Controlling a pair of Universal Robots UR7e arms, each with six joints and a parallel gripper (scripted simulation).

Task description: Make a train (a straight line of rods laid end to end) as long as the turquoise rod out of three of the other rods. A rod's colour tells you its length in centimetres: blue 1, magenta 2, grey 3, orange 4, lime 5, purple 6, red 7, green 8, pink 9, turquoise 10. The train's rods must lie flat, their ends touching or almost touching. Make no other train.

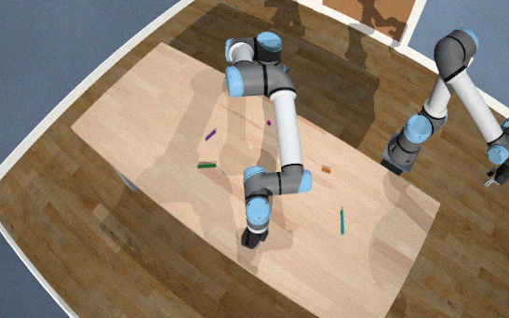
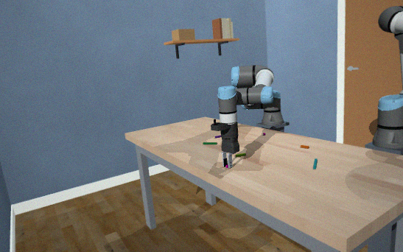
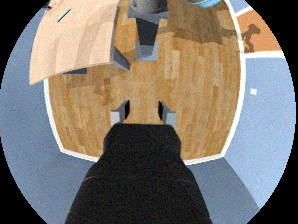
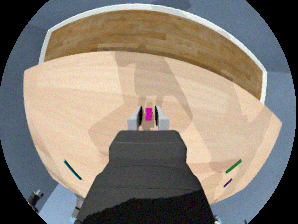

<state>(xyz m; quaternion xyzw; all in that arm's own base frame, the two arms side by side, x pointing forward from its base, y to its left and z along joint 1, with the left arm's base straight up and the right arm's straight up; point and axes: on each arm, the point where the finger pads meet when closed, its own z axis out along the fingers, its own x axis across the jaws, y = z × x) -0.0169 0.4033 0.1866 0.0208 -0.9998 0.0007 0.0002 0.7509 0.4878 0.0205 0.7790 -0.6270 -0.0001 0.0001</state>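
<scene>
The right hand [image 1: 254, 238] [image 2: 228, 164] [image 4: 148, 112] is pointing straight down, its fingers standing partly open, about midway between narrow and wide. A magenta rod [image 2: 227, 166] [image 4: 148, 114] is sitting between the fingertips, low at the table [image 1: 125, 107] [image 2: 290, 184] [image 4: 65, 105]. In the right wrist view a slim gap is showing on each side of the rod, so the fingers are flanking it rather than pinching it.

The left hand [image 1: 490, 178] [image 3: 144, 106] is hanging beyond the table, at 3 o'clock from its centre in the top view. Its fingers are standing wide apart, with only floor showing between them.

Around the right hand in the top view, the turquoise rod [image 1: 342, 221] [image 2: 315, 163] [image 3: 64, 15] [image 4: 72, 170] is lying near 3 o'clock, well apart. The orange rod [image 1: 326, 169] [image 2: 304, 147] is resting between 1 and 2 o'clock, and a second magenta rod [image 1: 269, 123] [image 2: 264, 134] is lying far off near 12. The green rod [image 1: 207, 165] [image 2: 210, 143] [image 4: 233, 166] and purple rod [image 1: 210, 134] [image 2: 217, 136] [image 4: 228, 183] are both lying toward 11, the purple one farther out. In the exterior view a lime rod [image 2: 240, 155] is lying near the right fingers, between 1 and 2 o'clock.
</scene>
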